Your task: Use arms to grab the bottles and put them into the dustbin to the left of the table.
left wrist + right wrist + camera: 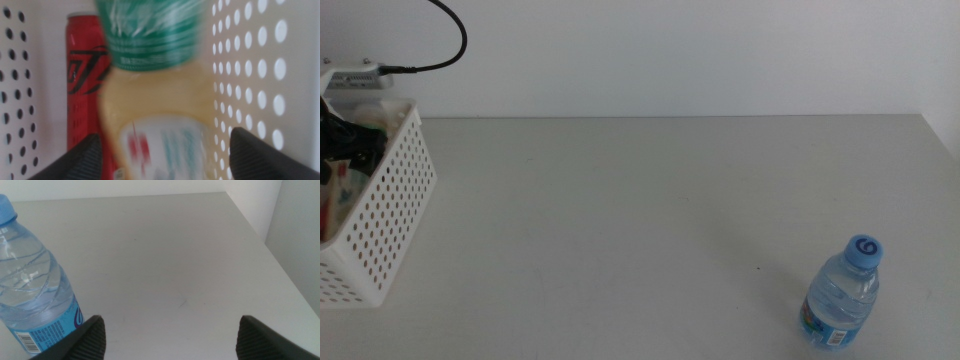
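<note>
My left gripper (165, 155) is down inside the white perforated dustbin (390, 210), where it shows as a dark shape (342, 150) in the middle view. Its jaws stand wide apart. The yellow-liquid bottle (160, 100) with a green cap is between them, blurred, while the dustbin wall (260, 75) is sharp. The red soda can (85, 80) stands in the dustbin behind it. The blue-capped water bottle (842, 295) stands upright at the table's front right. My right gripper (170, 335) is open and empty, with the water bottle (35, 285) just beside one jaw.
The pale grey table (650, 220) stretches between dustbin and water bottle. A black cable (445, 45) loops over the wall behind the dustbin. The table's right edge (270, 260) runs close to the right gripper.
</note>
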